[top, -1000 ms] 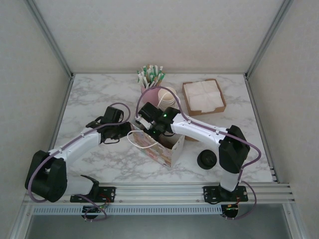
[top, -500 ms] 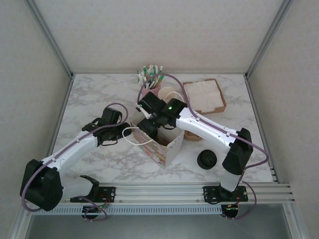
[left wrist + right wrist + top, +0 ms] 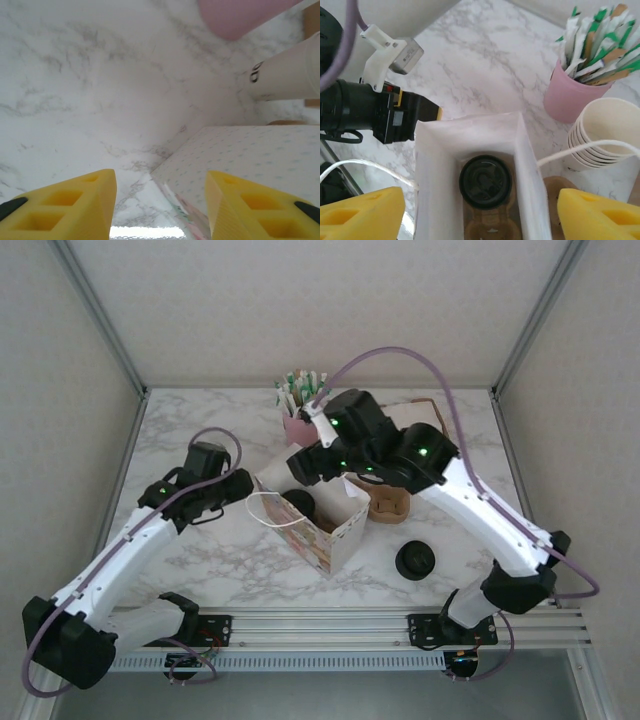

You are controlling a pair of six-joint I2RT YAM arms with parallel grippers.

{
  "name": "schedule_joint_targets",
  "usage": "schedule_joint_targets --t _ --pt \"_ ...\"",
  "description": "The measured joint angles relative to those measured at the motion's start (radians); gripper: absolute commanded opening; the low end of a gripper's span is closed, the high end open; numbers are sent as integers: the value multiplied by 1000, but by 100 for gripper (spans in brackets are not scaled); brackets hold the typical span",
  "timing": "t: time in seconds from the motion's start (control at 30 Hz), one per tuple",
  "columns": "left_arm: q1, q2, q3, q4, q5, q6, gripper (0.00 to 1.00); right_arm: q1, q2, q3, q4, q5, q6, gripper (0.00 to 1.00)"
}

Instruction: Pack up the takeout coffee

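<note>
Takeout coffee sits inside the paper bag, black lid up, in a cardboard carrier. The right wrist view looks straight down on it; in the top view it is just a dark disc in the bag mouth.

Right gripper hangs over the bag, fingers wide apart, holding nothing.

Left gripper is low at the bag's left side, fingers apart, nothing between them. The left wrist view shows the bag's dotted outer wall.

Pink stirrer cup and paper cup stack stand far of the bag. The top view adds a loose black lid, near right.
</note>
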Motion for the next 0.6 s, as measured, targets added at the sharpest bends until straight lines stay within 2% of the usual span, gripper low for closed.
schedule_joint_targets --t 0.1,0.2,0.47,0.6 --pt "0 5 128 -38 -14 55 44 1 -74 -41 47 48 -5 68" --pt "-1 77 324 -87 -13 121 40 2 -178 -140 114 126 -8 67" --pt "-83 520 929 -222 -9 314 36 3 -438 -415 236 330 -23 67" --pt "-122 764 1205 -314 -8 379 33 3 -551 -539 251 392 -18 67"
